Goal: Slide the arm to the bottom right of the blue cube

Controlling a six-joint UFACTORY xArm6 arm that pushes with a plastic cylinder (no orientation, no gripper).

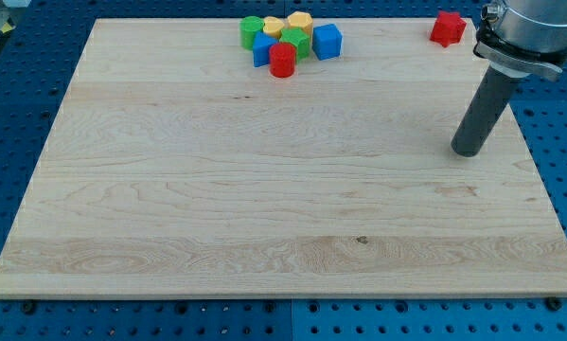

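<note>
Camera view shows your tip (467, 150) resting on the desk (264, 208) at the view's right, well apart from the blue cube (327, 42), which closes the cluster's right side near the top edge. No end effector exists, only the rod.

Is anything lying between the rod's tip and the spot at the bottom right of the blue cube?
Nothing visible. My tip sits far toward the view's right and lower than the blue cube, with only bare board between. The lone red block lies above that path, near the view's top.
</note>
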